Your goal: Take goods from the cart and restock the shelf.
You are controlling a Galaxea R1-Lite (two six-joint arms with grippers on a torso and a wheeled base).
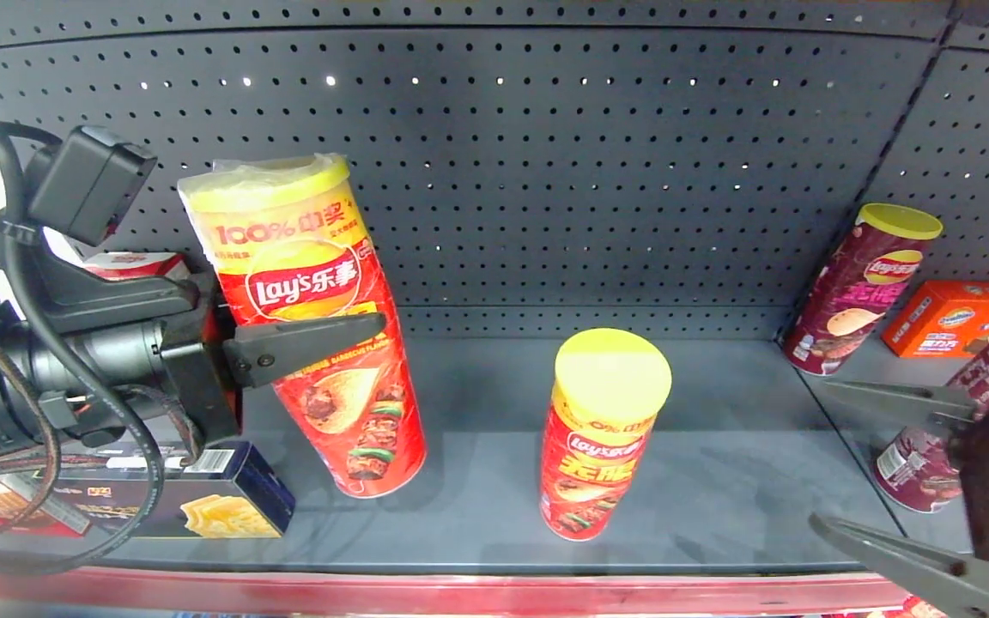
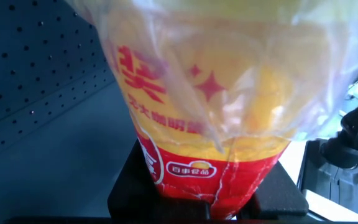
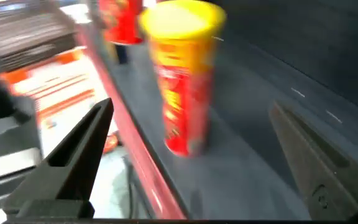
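Chip can (image 1: 288,249), judged light, stiff and slick, is gripped mid-body in the closed left claw (image 1: 366,309), while the right claw (image 1: 816,453) is spread, empty.

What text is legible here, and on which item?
"100%中奖": left chip can, yellow band near the lid.
"Lay's乐事": same can, red logo.
"百事食品": same can, small oval, left wrist view.
Middle chip can: the same logo shape, too small to read surely.
Purple cans, orange box, dark box: print too small or blurred.
Right wrist view: everything is blurred.
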